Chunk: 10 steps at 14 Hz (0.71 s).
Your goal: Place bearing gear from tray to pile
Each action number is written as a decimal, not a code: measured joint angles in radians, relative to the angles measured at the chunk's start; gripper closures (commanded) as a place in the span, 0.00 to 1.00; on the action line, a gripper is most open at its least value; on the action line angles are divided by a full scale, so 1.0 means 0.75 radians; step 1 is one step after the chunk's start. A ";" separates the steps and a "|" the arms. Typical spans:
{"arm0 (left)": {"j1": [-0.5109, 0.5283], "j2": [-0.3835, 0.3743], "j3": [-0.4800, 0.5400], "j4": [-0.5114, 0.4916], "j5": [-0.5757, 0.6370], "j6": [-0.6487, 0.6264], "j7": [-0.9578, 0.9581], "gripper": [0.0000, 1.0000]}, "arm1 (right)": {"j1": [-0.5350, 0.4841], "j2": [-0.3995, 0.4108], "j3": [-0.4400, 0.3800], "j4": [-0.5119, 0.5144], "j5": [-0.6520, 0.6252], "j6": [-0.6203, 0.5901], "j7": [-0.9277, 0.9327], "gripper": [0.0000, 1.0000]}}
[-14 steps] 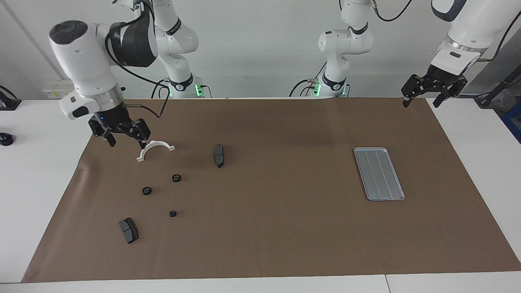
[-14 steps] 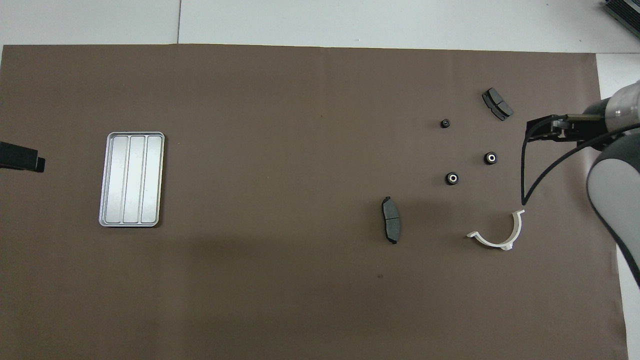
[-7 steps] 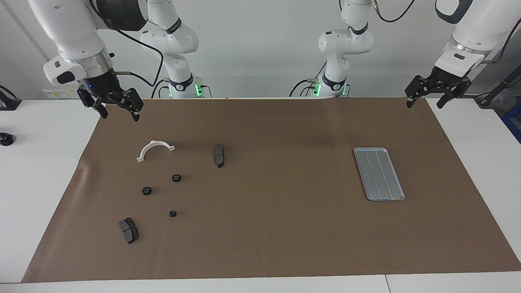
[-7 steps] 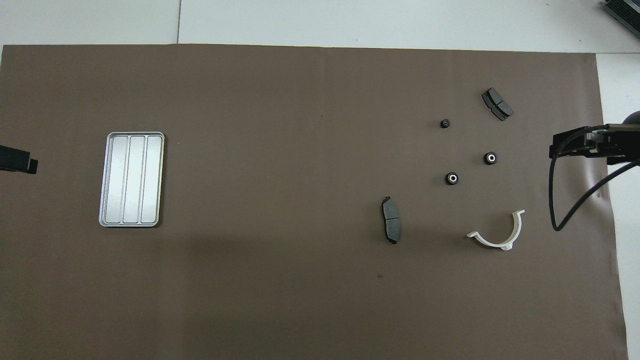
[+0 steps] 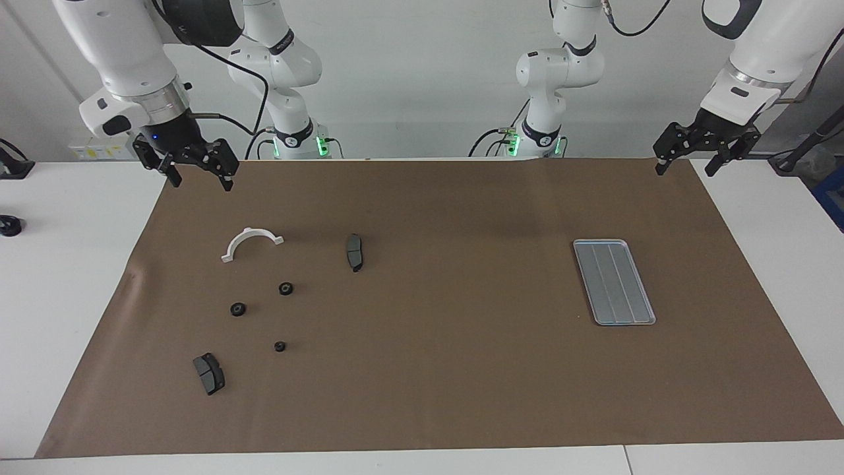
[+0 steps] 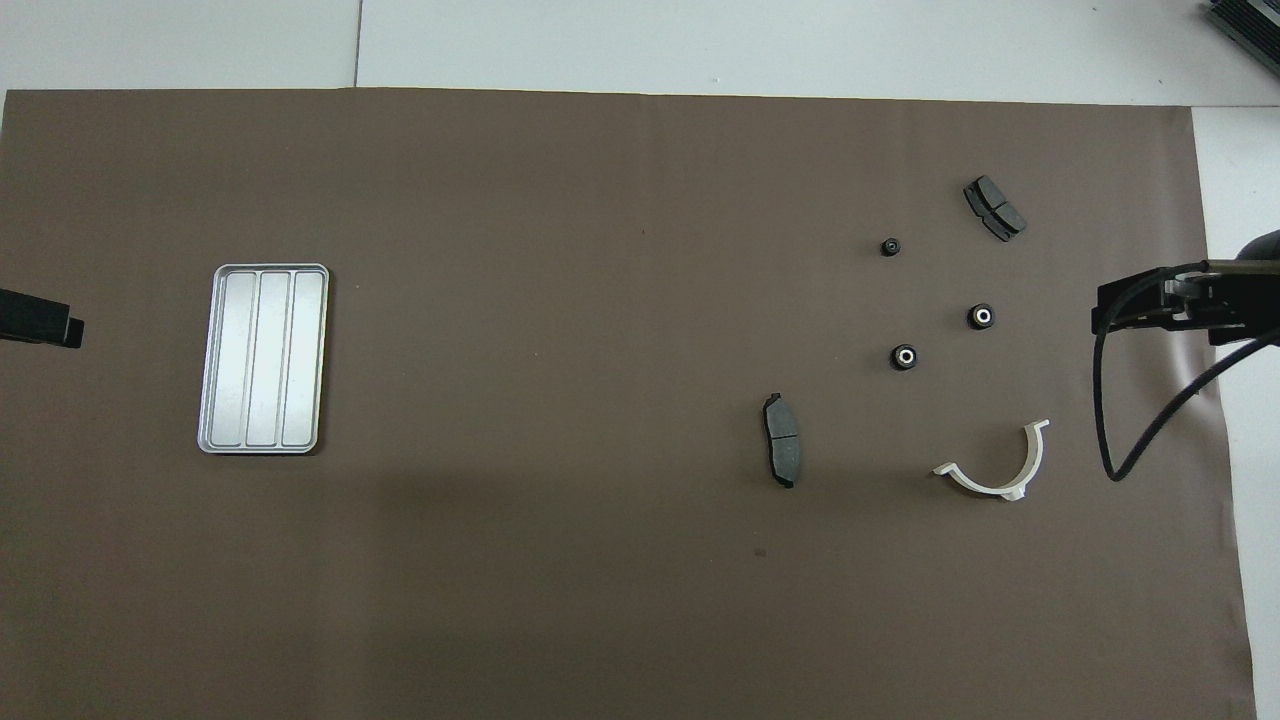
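**A:** so where's everything sitting on the worktop (image 5: 79,277)?

**B:** brown mat (image 5: 435,369) covers most of it. The tray (image 5: 614,282) lies toward the left arm's end. Left end effector (image 5: 705,156) hangs over the mat's corner there, jaws spread, holding nothing. Right end effector (image 5: 196,173) likewise over its own corner.

**A:** and the bearing gears?

**B:** all three (image 5: 285,288) (image 5: 238,309) (image 5: 279,346) sit in the pile, between the white bracket (image 5: 251,242) and two brake pads (image 5: 355,251) (image 5: 209,373).
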 measured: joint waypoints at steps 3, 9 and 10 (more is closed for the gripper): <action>0.010 0.000 -0.014 0.000 0.000 -0.002 0.000 0.00 | 0.000 0.000 0.000 0.010 0.000 -0.019 0.000 0.00; 0.013 -0.001 -0.017 -0.004 0.000 -0.017 0.000 0.00 | 0.000 -0.002 0.000 0.013 0.000 -0.019 0.000 0.00; 0.015 -0.002 -0.016 -0.004 0.000 -0.018 0.000 0.00 | 0.000 -0.003 0.000 0.014 0.000 -0.019 0.000 0.00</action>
